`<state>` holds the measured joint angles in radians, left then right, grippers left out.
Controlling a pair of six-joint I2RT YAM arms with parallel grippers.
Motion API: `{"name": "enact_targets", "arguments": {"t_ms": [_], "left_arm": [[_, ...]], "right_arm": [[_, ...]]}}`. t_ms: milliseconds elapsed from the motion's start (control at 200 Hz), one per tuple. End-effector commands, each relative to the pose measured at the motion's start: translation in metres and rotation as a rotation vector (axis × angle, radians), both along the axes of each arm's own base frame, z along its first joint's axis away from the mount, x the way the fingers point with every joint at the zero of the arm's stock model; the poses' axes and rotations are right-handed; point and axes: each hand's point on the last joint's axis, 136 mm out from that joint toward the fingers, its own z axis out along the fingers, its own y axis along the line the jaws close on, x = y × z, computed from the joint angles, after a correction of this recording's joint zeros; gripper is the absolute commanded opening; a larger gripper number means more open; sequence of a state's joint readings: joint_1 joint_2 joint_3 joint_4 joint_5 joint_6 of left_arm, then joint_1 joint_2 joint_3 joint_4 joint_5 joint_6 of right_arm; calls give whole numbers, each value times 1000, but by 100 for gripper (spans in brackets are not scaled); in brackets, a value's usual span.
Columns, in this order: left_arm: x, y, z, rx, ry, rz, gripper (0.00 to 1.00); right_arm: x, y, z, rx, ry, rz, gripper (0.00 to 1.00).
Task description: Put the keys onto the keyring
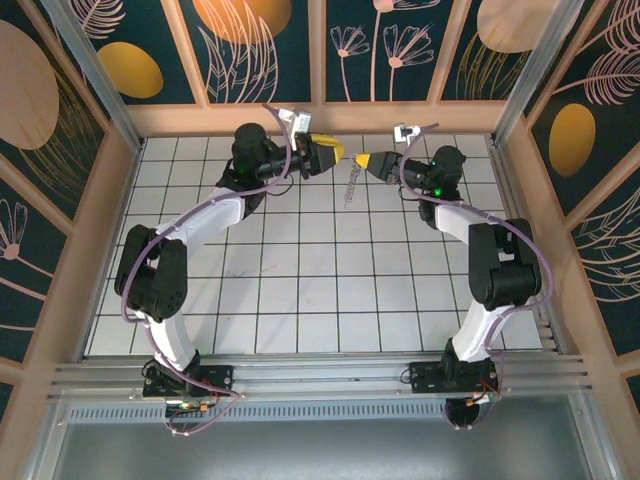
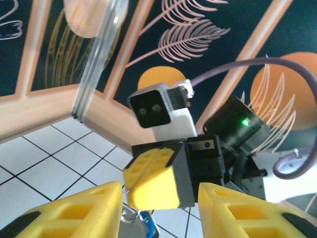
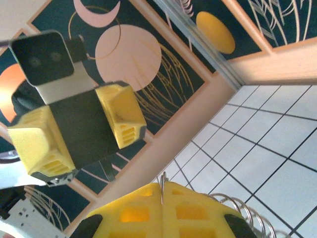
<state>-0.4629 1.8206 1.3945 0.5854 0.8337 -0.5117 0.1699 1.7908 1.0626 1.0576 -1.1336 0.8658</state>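
The right pincer is pressing its yellow pads flat together. A thin bit of wire from the keyring is sticking up out of the seam between them, so it is gripping the ring there, and the coiled metal loops are curving off just beside its fingers. The left pincer is facing it nose to nose, its own fingers standing apart with a clear gap, and I am seeing nothing caught between them. The right pincer's tip is sitting in front of that gap. Just under that tip the key is dangling, its blue head showing beside a loop of metal, though whether it is threaded on I cannot tell. From above, both arms are reaching toward the far edge of the white tiled table, and the metal piece is trailing down from between the two tips.
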Motion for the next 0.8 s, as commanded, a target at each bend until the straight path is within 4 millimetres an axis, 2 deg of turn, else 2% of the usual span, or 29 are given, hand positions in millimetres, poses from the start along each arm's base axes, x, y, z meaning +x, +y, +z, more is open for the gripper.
{"name": "enact_targets", "arguments": {"t_ms": [0,385,791], "left_arm": [[-2,-5,-18,73,5,-87,44],[3,-16,-32,130,15,-205,44],[7,-20,-46,132,47,-231,43]], "right_arm": [[-7,4,10,-37,-79,78,0],[-13,6,9,-63,-89,123,0],[-15,5,8,-66,-95,124,0]]}}
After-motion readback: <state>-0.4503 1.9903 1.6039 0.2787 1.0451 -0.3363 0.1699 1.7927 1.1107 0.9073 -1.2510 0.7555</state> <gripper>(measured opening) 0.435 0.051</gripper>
